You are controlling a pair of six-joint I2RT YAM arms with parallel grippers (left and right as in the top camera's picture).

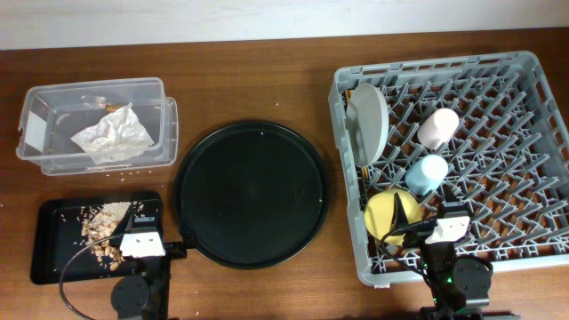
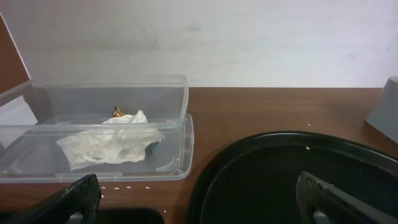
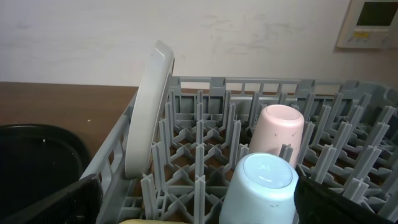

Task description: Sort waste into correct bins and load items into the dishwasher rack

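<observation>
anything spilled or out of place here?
Minor: a few crumbs lie loose on the table between tub and small tray, plus pale specks on the round tray. Nothing else looks off.

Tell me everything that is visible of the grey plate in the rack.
The grey plate is round, plain and matte light grey with a thin raised rim; whether it is plastic or ceramic cannot be told. It stands on its edge, tilted a little, at the left side of the rack, towards the far corner. It sits between the upright pegs, close to the left wall. The pink cup stands apart on its right. No gripper holds it.
</observation>
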